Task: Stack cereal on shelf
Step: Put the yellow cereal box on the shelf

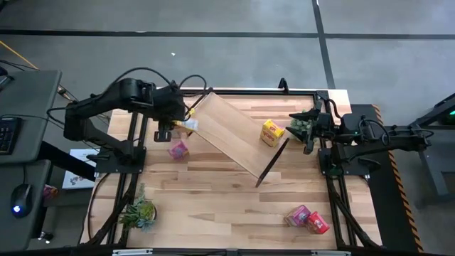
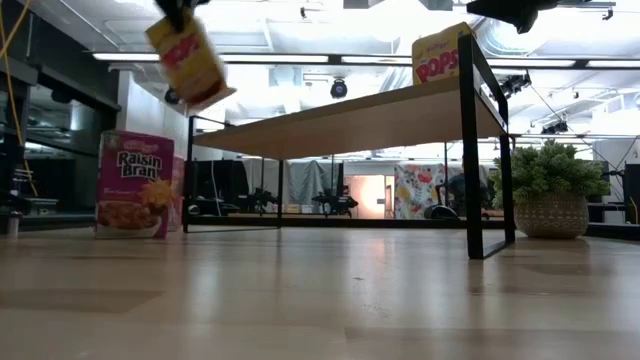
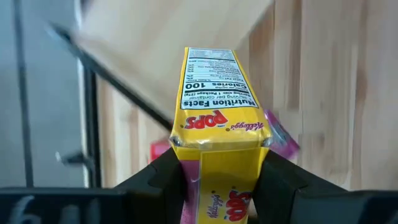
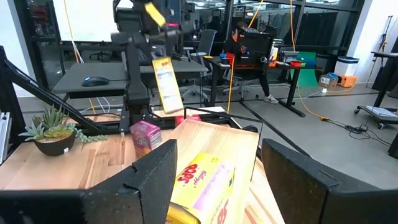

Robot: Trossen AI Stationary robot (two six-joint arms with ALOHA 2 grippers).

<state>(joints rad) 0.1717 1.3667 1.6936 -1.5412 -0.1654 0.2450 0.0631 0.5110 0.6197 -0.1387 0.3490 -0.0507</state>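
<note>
Wooden tabletop (image 1: 213, 206) under bright ceiling lights, office desks beyond.

Left side: a potted succulent (image 1: 138, 211) at the near-left corner. A Raisin Bran box (image 2: 134, 184) stands upright on the table just beside the shelf's left end; from above it reads as the small magenta box.

Left gripper (image 1: 178, 124) hangs above the table at the shelf's left end, fingers (image 3: 163, 176) clamped on the two broad faces of a yellow Pops box (image 3: 217, 134). Box is airborne, tilted, long axis running away from the gripper, nutrition panel facing the wrist camera.

Centre: the shelf (image 1: 234, 135) lies diagonally across the table, long axis from far left to near right, dark end frames at both ends. A second yellow Pops box (image 1: 271, 132) already stands on its right end.

Right: right gripper (image 1: 313, 131) waits just off the shelf's right end, jaws apart, holding nothing; a small potted plant (image 1: 298, 126) sits close by. Two more boxes, pink (image 1: 297, 215) and red (image 1: 317, 223), lie near the front-right corner.

Step in hand, as judged: carrying the held box over to the board. Next move calls for levelling the box, setting it squarely on the board, then letting go.
</note>
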